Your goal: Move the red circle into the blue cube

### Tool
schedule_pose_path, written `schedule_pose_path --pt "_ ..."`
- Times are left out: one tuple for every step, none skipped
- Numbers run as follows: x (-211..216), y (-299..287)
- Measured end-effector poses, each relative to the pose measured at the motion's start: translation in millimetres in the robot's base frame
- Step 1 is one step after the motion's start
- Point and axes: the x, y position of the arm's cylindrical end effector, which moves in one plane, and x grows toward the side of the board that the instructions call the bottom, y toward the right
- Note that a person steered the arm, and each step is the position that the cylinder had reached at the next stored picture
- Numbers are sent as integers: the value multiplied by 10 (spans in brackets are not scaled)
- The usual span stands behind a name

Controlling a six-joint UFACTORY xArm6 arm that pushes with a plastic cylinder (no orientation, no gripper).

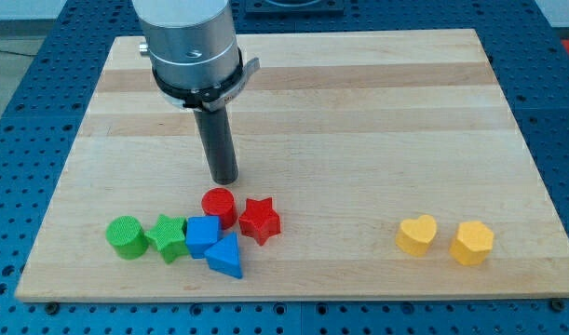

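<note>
The red circle (pixel 218 206) is a short red cylinder at the view's lower left of the wooden board (pixel 359 112). The blue cube (pixel 202 234) sits just below and left of it, touching it or nearly so. My tip (pixel 226 178) is on the board just above the red circle, a small gap apart from it. The arm's silver body rises to the view's top.
A red star (pixel 260 221) lies right of the red circle. A blue triangle (pixel 225 256) lies below the blue cube. A green star (pixel 168 237) and a green cylinder (pixel 127 235) lie to its left. A yellow heart (pixel 416 234) and a yellow hexagon (pixel 472 242) lie at lower right.
</note>
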Motion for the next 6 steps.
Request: schedule_pose_path --pt "-35 0" --pt "-67 0" --pt "-105 0" --pt "-105 0" --pt "-144 -316" --pt "-144 -959"
